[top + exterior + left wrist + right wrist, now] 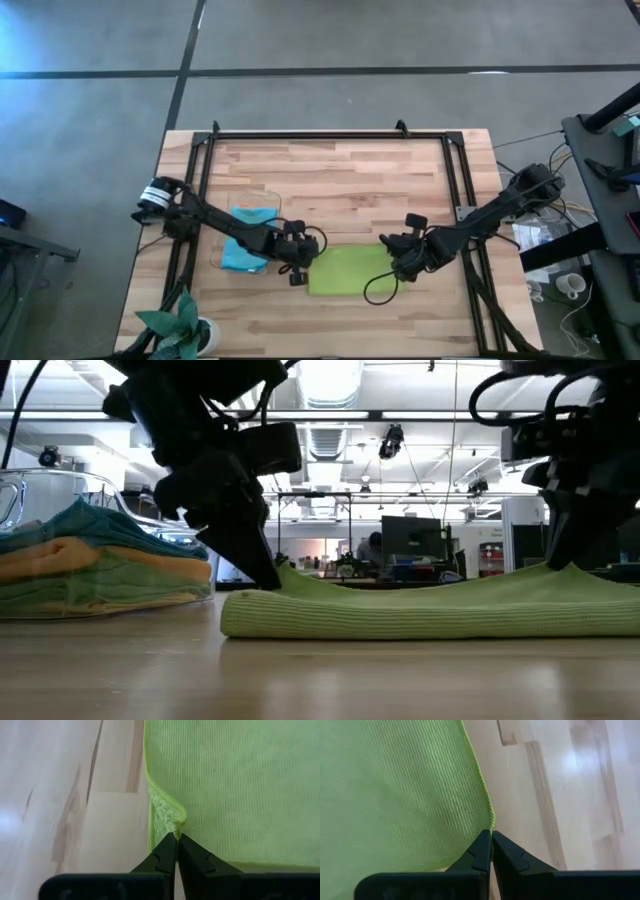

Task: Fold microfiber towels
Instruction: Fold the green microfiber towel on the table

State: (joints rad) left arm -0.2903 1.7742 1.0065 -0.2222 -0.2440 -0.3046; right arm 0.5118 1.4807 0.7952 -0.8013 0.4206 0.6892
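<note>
Lower centre of the overhead frame, just right of the middle, I have the lime green towel (345, 271) lying on the table (340, 170) with its two gripped corners raised, with one arm at each of its short sides. The other towels (246, 252) sit stacked in a clear tray (222, 262) at centre left, light blue on top.

My worry is the grip depth. Both pinches sit right on the hem, so if I lift or swing one edge across, a thin bite of soft cloth could slide out and the fold would land crooked or collapse. Uneven lifting between the two arms would skew the edges, and dragging instead of lifting could bunch the towel or shove it toward the tray.

My left gripper (176, 838) has its fingers pressed together on a puckered bit of the towel's edge at the left side. My right gripper (491, 834) is likewise clamped tight, tips meeting at the hem on the right side, pinching only a sliver as far as I can judge.
</note>
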